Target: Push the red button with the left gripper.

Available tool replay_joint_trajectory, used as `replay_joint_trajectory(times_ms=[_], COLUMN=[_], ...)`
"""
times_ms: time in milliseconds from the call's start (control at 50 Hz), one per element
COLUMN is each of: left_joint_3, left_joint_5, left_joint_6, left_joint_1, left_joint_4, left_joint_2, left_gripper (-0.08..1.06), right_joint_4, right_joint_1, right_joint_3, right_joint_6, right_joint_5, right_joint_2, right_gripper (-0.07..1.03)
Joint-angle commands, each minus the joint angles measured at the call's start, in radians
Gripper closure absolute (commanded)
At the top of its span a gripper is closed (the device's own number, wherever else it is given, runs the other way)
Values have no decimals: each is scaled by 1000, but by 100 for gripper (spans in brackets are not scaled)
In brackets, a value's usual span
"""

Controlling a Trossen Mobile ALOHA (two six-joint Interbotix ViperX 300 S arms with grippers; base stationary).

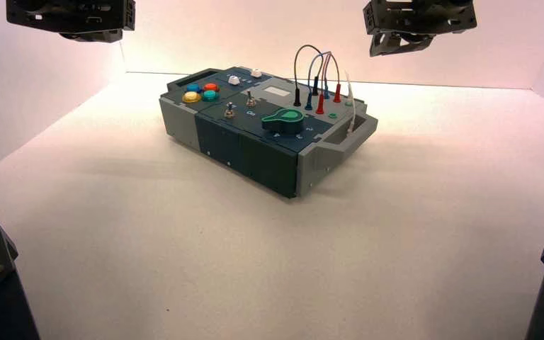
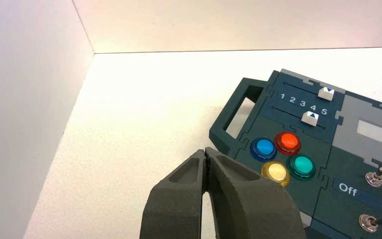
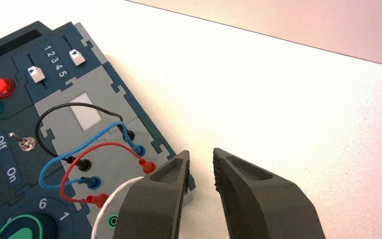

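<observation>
Left gripper: the left gripper [image 2: 206, 152] hangs clear of the box, off its button end; fingers pressed together with nothing between them, presumably because a closed tip makes one firm point for pushing.
Landmark: the box [image 1: 248, 156], turned at a slant on the table [image 1: 163, 269]; all places below are told from it.
Red button: the red button [image 2: 289, 141] sits on the box's left end, in a cluster of four, with nothing touching it.
Its neighbours: the blue button [image 2: 264, 147], yellow button [image 2: 277, 172] and teal button [image 2: 303, 165] crowd close around it, so the tip probably has to come down from straight above to spare them.
Sliders: two white sliders [image 2: 310, 118] on the box, beside the buttons along its far side; likely best given room on the approach.
Switches: two metal toggle switches [image 2: 376, 177] on the box, between the buttons and the green knob [image 1: 283, 120].
Wires: black, blue, red and white wires [image 3: 82, 147] on the box's right part, away from this job.
Right gripper: the right gripper [image 3: 201, 172] waits beyond the box's wired end, fingers apart and empty.
</observation>
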Motion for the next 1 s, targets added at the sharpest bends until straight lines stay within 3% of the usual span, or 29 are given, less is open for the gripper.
replay_joint_trajectory(times_ms=[20,1000], left_joint_3=[-26,-31], left_joint_5=[-6,6], left_joint_6=[5,5], left_joint_1=[-3,-3], left_joint_4=[3,2], left_joint_2=[-8,-14], left_gripper=[100,100], right_joint_4=[3,2], right_joint_1=[3,3], right_joint_3=[-18,-21], right_joint_6=[2,2], right_joint_5=[-5,-3], right_joint_2=[-11,2], right_gripper=[68,68])
